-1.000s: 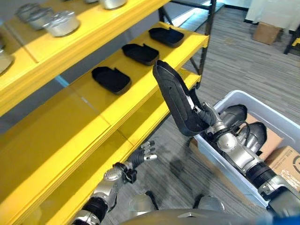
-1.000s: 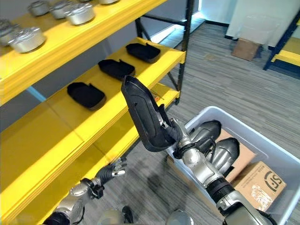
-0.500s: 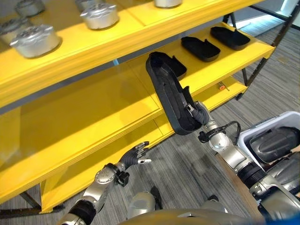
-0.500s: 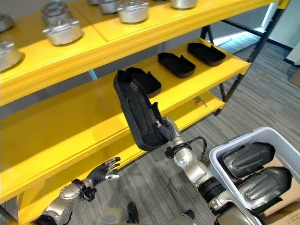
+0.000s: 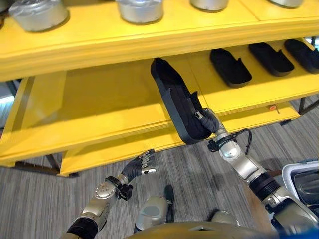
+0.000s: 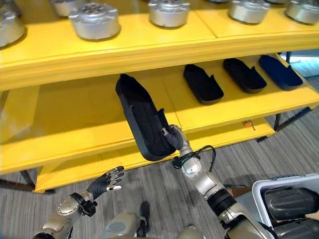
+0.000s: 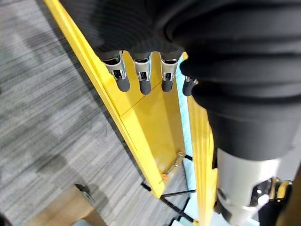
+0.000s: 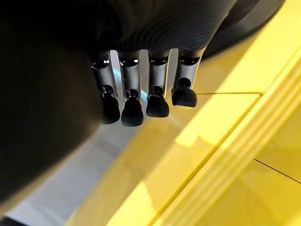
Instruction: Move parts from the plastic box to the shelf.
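My right hand (image 5: 209,121) is shut on the lower end of a long black moulded part (image 5: 177,104), which stands tilted in front of the yellow middle shelf (image 5: 99,99). Its upper end reaches over the shelf board. In the right wrist view the curled fingers (image 8: 141,101) lie beside the dark part (image 8: 42,117). Three like black parts (image 6: 202,82) (image 6: 244,74) (image 6: 279,71) lie in a row on the same shelf to the right. The plastic box (image 6: 271,180) sits at the lower right with dark parts (image 6: 291,201) inside. My left hand (image 5: 138,167) hangs low, open, holding nothing.
Several silver round castings (image 6: 94,21) stand on the top shelf. A lower yellow shelf (image 5: 99,152) runs just above the grey floor (image 5: 35,199). The middle shelf is bare to the left of the held part.
The view has swung from the box to face the shelf. My right hand still holds the black part, which now stands closer to the middle shelf. The left hand stays low and open.
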Controlling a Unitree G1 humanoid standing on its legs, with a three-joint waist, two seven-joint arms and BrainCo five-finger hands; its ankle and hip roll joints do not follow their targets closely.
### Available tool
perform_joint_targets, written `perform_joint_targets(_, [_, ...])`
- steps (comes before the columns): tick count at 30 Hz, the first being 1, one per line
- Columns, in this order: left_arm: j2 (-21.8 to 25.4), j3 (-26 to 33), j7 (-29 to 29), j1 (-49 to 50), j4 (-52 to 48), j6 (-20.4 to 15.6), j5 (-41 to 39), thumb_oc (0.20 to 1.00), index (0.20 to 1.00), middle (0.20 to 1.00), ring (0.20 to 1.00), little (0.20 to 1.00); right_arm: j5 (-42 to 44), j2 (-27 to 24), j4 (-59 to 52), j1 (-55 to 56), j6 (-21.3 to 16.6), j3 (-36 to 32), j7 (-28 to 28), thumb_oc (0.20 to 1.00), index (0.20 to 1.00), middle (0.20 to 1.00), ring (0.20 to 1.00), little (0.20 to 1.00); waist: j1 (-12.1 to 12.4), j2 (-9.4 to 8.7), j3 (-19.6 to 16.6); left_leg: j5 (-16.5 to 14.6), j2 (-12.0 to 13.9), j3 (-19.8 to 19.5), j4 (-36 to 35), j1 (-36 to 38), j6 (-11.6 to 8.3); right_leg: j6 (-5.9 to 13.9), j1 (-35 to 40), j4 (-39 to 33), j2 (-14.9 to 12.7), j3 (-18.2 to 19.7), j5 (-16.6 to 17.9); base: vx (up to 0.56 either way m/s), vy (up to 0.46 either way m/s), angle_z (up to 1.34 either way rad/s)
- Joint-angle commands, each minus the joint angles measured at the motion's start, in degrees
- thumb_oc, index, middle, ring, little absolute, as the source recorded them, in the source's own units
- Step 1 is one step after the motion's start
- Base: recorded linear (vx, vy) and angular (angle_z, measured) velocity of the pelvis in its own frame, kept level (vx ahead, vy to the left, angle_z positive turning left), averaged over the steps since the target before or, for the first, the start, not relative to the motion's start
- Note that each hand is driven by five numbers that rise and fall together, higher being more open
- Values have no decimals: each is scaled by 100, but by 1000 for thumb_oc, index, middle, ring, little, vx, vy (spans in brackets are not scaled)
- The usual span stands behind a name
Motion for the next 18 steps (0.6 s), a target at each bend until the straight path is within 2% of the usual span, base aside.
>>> perform_joint_targets(1, [-257, -225, 102, -350, -90, -268, -109, 1000, 1000, 1000, 1000, 1000, 115, -308, -479, -257, -361, -147, 28, 200, 200, 200, 200, 200, -231, -32, -174, -122, 700, 748, 356, 229, -683, 127, 352, -518, 7, -91, 115, 57, -39, 7])
perform_joint_targets(4, [-532, -308, 41, -522, -64, -146, -72, 1000, 1000, 1000, 1000, 1000, 51, -243, -392, -216, -429, -100, 73, 200, 200, 200, 200, 200, -339, -114, -210, -127, 673, 732, 402, 213, -783, 98, 474, -1046, 166, 75, 401, 78, -54, 22])
perform_joint_targets(6, [-632, -462, -9, -601, -24, 77, 286, 1000, 1000, 1000, 1000, 1000, -63, -133, -146, -285, -562, -131, 202, 200, 200, 200, 200, 200, -430, -113, -307, -179, 623, 640, 391, 256, -772, 50, 498, -1123, 179, 302, 416, 167, -86, 42])
perform_joint_targets(8, [-665, -470, 57, -636, 72, 183, 254, 1000, 1000, 1000, 1000, 1000, -161, -148, -76, -323, -699, -153, 317, 200, 200, 200, 200, 200, -444, -88, -391, -198, 573, 586, 311, 355, -754, 94, 487, -1099, 132, 282, 443, 175, -74, 60])
perform_joint_targets(10, [-652, -375, 0, -592, 101, 284, 9, 1000, 1000, 1000, 1000, 1000, -157, -185, -193, -228, -654, -113, 373, 200, 200, 200, 200, 200, -462, -40, -452, -220, 513, 546, 208, 464, -731, 141, 461, -1066, 100, 294, 456, 152, -65, 21])
perform_joint_targets(14, [-490, -281, -64, -453, 84, 349, 248, 1000, 1000, 1000, 1000, 1000, -148, -176, -198, -99, -584, -88, 179, 200, 200, 200, 200, 200, -490, 19, -461, -341, 416, 508, 237, 504, -676, 140, 417, -989, 113, 373, 391, 104, -104, 26])
perform_joint_targets(17, [-435, -233, -179, -421, 143, 298, 401, 1000, 1000, 1000, 1000, 1000, -206, -144, -232, -51, -574, -109, 72, 200, 200, 200, 200, 200, -536, 6, -457, -459, 482, 675, 532, 456, -711, 111, 405, -947, 60, 316, 356, 52, -89, 30])
perform_joint_targets(18, [-416, -240, -292, -433, 127, 271, 416, 1000, 1000, 1000, 1000, 1000, -295, -147, -279, -39, -502, -120, -33, 200, 200, 200, 200, 200, -577, -26, -423, -508, 646, 872, 872, 325, -755, 67, 417, -900, -7, 255, 320, 72, -44, 16])
